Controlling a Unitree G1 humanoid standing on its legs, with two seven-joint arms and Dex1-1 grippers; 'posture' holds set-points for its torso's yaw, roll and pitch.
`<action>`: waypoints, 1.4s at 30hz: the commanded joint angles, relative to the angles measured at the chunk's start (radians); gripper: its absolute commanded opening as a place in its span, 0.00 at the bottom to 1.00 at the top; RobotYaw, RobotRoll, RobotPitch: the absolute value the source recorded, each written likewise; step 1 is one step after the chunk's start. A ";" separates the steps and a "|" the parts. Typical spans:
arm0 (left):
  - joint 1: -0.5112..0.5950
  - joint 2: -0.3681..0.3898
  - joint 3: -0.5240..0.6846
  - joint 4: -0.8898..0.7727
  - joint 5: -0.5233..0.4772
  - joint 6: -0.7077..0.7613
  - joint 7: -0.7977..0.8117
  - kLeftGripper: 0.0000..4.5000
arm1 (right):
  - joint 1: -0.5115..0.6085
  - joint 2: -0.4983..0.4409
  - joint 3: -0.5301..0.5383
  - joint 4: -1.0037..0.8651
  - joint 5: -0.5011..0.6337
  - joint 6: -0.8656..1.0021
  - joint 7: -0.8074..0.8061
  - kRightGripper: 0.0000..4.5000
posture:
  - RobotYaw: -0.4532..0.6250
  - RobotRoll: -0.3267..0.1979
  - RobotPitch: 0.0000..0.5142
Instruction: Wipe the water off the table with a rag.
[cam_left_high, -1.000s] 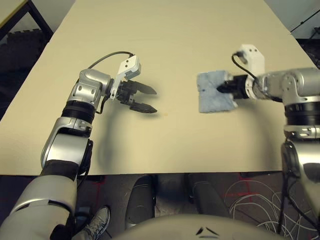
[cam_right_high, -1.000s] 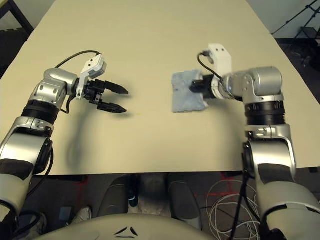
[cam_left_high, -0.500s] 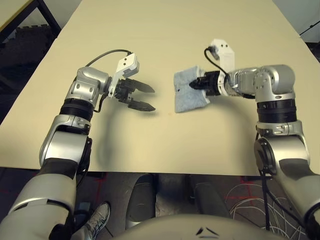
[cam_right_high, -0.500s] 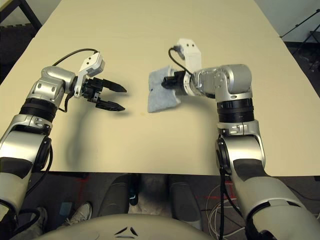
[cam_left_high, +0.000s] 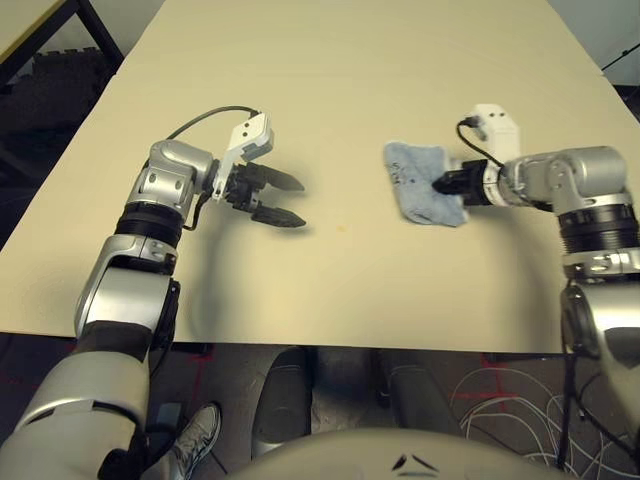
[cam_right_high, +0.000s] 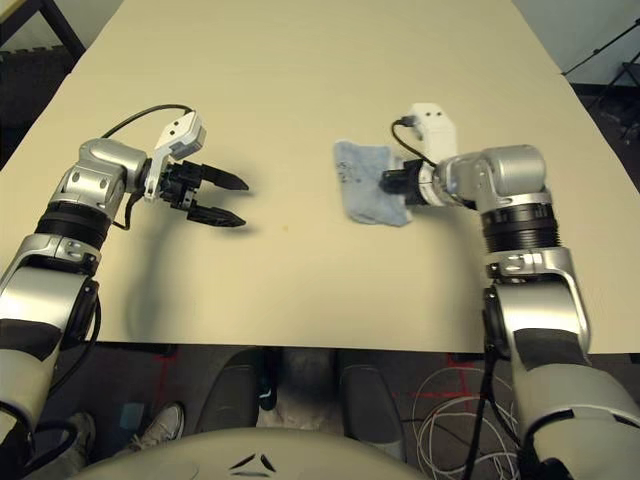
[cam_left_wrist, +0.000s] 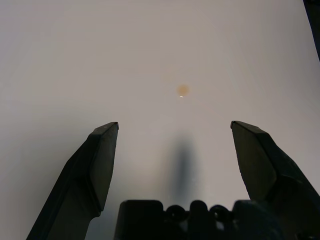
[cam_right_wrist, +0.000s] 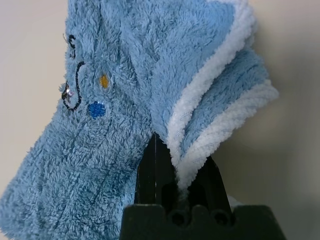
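On the right of the surface (cam_left_high: 330, 290), the rag (cam_left_high: 425, 185) is pinched by the right end effector (cam_left_high: 438, 186); the water (cam_left_high: 342, 229), left of it, may be missed if the sweep is stopped short. The left end effector (cam_left_wrist: 175, 123) is spread.

The left gripper (cam_left_high: 305, 205) is wide open, and the right gripper (cam_left_high: 436, 186) is squeezed shut, pointing toward it.

- Runs blue across the rag (cam_right_wrist: 110, 150), with white edging (cam_right_wrist: 200, 85)
- Has black curly stitching (cam_right_wrist: 78, 82), a yellow-orange dot (cam_right_wrist: 103, 81) and a bright blue dot (cam_right_wrist: 96, 109) on the rag
- Spreads plain pale beige around the rag, over the table (cam_left_high: 300, 300)
- Tints the water (cam_left_wrist: 183, 90) yellowish-orange, left of the rag
- Shows black on the right gripper (cam_left_high: 437, 186), at the rag
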 joint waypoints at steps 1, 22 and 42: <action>0.002 0.021 -0.030 -0.001 0.011 -0.020 -0.012 1.00 | -0.010 0.001 -0.006 -0.019 -0.004 0.026 0.001 0.01 | 0.38 0.62 0.36; -0.030 0.087 -0.112 -0.029 -0.091 -0.018 -0.012 1.00 | -0.002 0.540 -0.112 -0.504 0.142 0.444 -0.214 0.01 | 0.40 0.62 0.36; -0.007 0.064 -0.111 -0.042 -0.088 -0.009 -0.012 1.00 | 0.057 0.288 -0.041 -0.254 0.041 0.214 -0.215 0.01 | 0.39 0.62 0.35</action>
